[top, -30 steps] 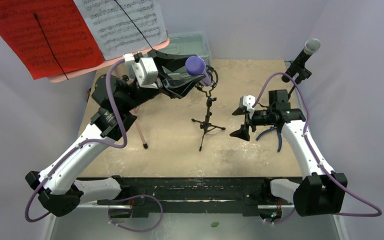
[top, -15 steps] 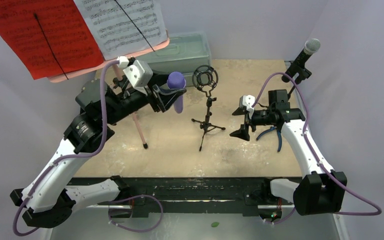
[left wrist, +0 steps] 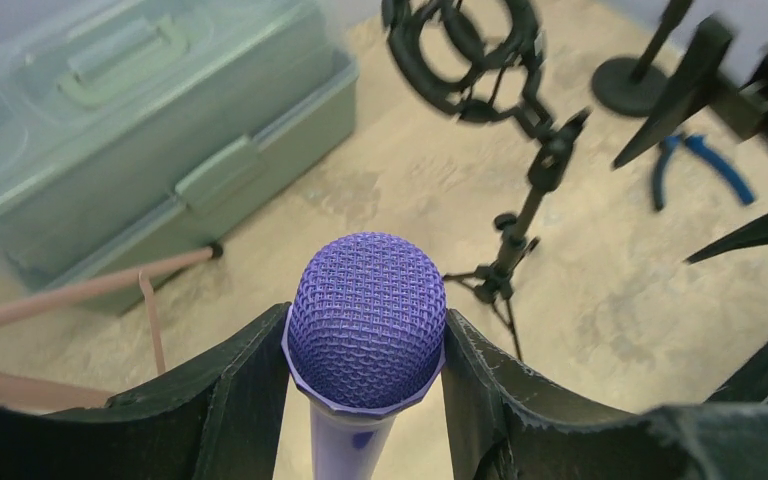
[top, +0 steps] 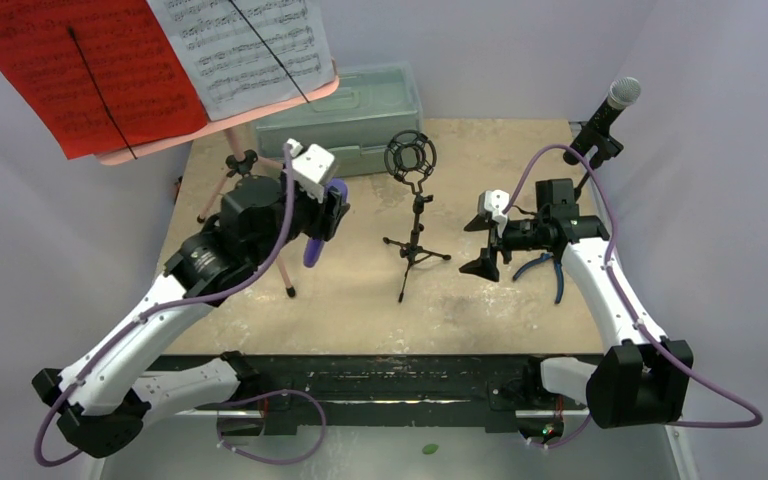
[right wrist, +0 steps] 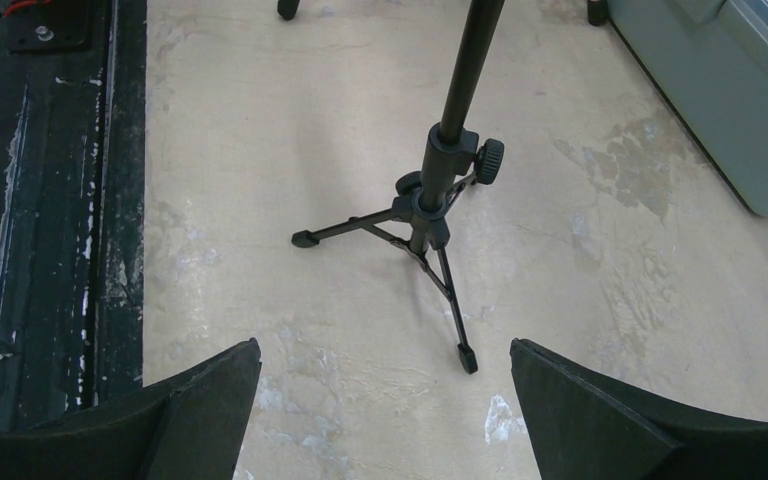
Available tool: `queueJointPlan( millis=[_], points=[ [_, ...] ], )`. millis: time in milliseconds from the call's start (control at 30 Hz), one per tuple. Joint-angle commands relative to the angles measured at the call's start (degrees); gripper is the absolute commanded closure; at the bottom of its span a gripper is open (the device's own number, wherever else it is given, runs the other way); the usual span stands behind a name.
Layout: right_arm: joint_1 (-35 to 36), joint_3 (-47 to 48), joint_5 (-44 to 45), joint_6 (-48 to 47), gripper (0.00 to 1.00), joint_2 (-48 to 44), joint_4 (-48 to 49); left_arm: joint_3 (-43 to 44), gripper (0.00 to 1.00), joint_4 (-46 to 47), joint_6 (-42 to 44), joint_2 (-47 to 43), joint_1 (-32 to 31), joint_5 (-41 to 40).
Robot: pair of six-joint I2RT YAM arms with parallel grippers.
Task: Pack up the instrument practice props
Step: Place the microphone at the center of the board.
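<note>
Since the earlier frame, the left arm has drawn back from the shock mount (top: 410, 156) toward the near left, taking the purple microphone (top: 314, 243) with it. The mount now stands empty on its small black stand (top: 416, 245).

**Grip.** The left pincer (left wrist: 366, 325) is clamped on the microphone at the collar just under the mesh head. One finger is on each side and the seating is even. The right pincer (top: 484, 244) stands wide apart, holds nothing, and hovers over the table (top: 520, 310) beside the small stand.

**Position.** The microphone is held in the air, clear of the table, between the pink tripod leg (top: 280, 262) and the small stand.

**Orientation.** The long axis runs steeply downward. The head points up at the wrist and the tail points toward the table, leaning slightly to the near left.

**Step in hand, as judged.** The step is carrying the microphone to the grey-green case (top: 360, 110). The case lid looks shut, so the microphone probably cannot go in yet. The idle right arm is the likely one to open it.

**Advice.**
- Travel slowly, because the body hangs unsupported below the grip and may swing.
- Keep the tail above the tripod leg and the stand.
- Turn the long axis level and parallel with the case's length before lowering.
- Release only once the body is resting.
</note>
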Motion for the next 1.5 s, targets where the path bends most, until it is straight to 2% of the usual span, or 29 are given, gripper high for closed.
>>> queueJointPlan(
  millis=[0, 233, 467, 967, 1233, 1367, 1467],
  points=[
    [-0.1, 1.5, 0.0, 0.3, 0.01, 0.5, 0.6, -6.0, 1.0, 3.4, -0.1, 2.0, 0.4, -8.2],
    [-0.1, 1.5, -0.1, 0.3, 0.01, 0.9, 0.4, -14.9, 1.0, 11.8, 0.5, 6.6, 2.9, -14.7],
    [-0.1, 1.6, -0.2, 0.0, 0.01, 1.1, -0.1, -16.2, 1.0, 18.6, 1.4, 16.0, 4.3, -17.3],
    [-0.1, 1.7, -0.7, -0.3, 0.01, 1.4, -0.6, -5.6, 1.0, 28.5, 7.6, 38.1, 10.5, -15.3],
    [-0.1, 2.0, -0.9, -1.0, 0.01, 1.9, -1.3, 1.4, 1.0, 32.1, 14.2, 51.1, 10.8, -16.5],
    [-0.1, 2.0, -0.8, -1.0, 0.01, 2.0, -1.3, 2.2, 0.89, 34.3, 15.6, 54.0, 10.9, -16.5],
    [-0.1, 2.0, -0.8, -1.1, 0.01, 2.1, -1.5, 2.2, 0.86, 34.8, 15.6, 55.3, 10.8, -17.1]
  ],
)
